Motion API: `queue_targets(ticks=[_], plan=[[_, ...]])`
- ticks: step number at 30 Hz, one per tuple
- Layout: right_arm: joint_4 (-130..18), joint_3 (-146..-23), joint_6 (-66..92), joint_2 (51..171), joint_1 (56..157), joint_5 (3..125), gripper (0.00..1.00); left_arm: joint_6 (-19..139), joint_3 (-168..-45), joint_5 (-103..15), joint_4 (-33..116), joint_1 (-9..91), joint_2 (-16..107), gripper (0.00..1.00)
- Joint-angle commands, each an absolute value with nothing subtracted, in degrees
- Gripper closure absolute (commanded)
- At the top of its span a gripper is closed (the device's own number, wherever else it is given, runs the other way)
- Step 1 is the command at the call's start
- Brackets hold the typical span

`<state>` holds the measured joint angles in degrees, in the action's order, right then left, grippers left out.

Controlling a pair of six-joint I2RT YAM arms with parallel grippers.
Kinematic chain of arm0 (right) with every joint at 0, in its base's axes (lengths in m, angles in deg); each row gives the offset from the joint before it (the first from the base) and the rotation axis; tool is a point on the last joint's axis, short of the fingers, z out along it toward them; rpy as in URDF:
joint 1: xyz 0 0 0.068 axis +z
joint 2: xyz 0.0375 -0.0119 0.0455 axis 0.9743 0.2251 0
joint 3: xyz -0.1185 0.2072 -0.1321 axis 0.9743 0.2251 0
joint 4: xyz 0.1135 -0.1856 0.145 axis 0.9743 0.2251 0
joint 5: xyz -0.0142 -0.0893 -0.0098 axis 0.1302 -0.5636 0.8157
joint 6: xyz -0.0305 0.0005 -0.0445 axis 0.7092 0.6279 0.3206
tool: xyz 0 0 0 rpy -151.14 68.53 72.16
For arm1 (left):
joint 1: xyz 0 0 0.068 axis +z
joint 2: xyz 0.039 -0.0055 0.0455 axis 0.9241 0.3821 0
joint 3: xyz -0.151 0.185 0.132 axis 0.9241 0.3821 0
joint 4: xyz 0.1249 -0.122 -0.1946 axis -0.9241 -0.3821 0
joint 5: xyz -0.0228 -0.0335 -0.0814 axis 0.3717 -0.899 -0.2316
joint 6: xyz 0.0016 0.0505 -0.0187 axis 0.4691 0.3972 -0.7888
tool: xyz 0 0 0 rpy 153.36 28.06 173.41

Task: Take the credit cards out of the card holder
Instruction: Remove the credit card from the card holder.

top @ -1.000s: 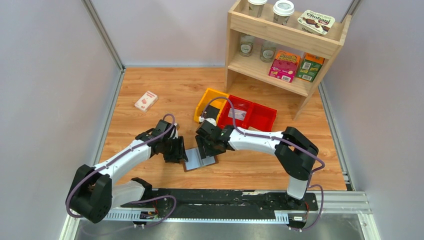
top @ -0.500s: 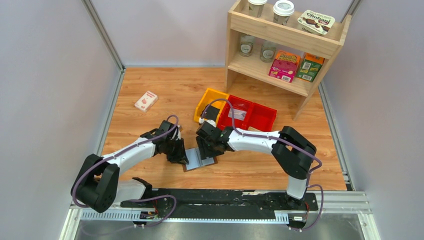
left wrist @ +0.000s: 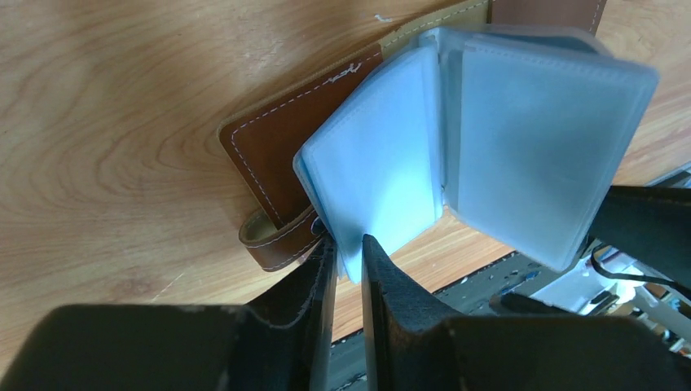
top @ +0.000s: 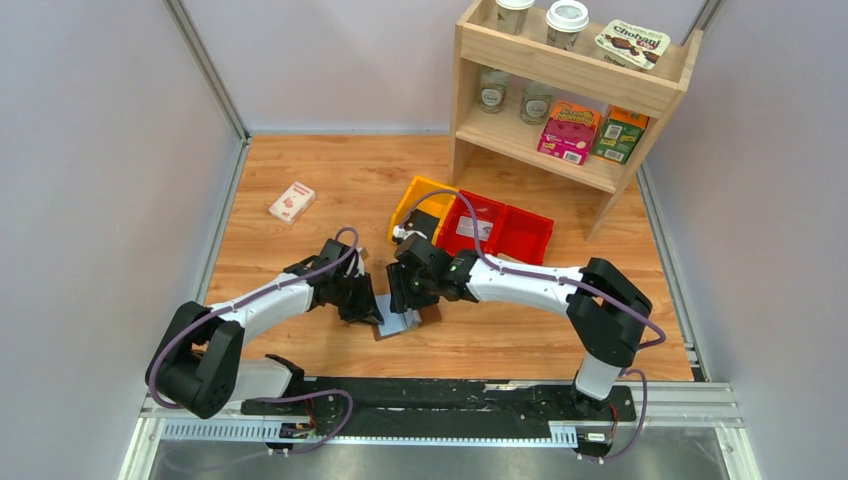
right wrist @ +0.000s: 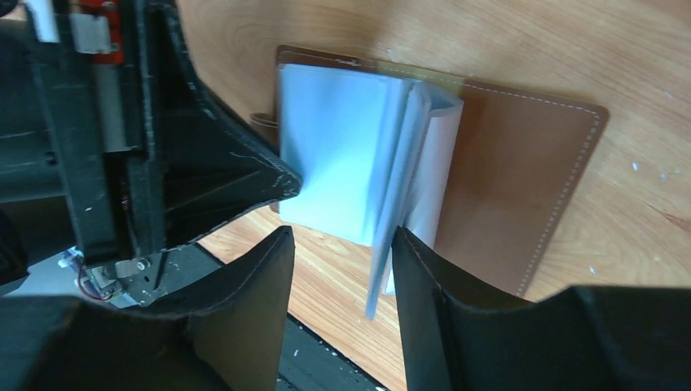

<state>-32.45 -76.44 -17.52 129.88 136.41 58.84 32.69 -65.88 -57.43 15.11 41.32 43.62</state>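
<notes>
Leather edges frame the one card holder (top: 400,324), which lies open on the wooden surface (top: 300,270) between two pincers. Its clear sleeves (left wrist: 383,163) are fanned upward, too closely layered to count. The left pincer (left wrist: 349,248) is narrow, nipping the lower corner of the sleeve stack beside the holder's strap. The right pincer (right wrist: 342,236) is spread, with one loose sleeve edge hanging between its fingers; whether they touch it I cannot tell. Farther back sit three bins (top: 408,208), one yellow and two red, one white-and-red box (top: 291,202) and one wooden shelf (top: 570,70).
</notes>
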Motion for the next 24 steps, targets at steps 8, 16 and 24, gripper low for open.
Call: queue_targets(ticks=[8,16,24], plan=[[-32.4,-76.8,-16.4,126.4,136.7,54.5,0.38,31.5,-65.5,-57.6,17.1,41.1,42.3,0.75],[-24.8,-78.9,-16.1,126.3,136.8,42.3,0.29,31.6,-65.7,-57.4,16.6,41.1,42.3,0.75],[-28.2,-79.3,-14.8,130.8,136.8,45.7,0.25,32.9,-66.5,-53.9,13.2,41.1,42.5,0.76]])
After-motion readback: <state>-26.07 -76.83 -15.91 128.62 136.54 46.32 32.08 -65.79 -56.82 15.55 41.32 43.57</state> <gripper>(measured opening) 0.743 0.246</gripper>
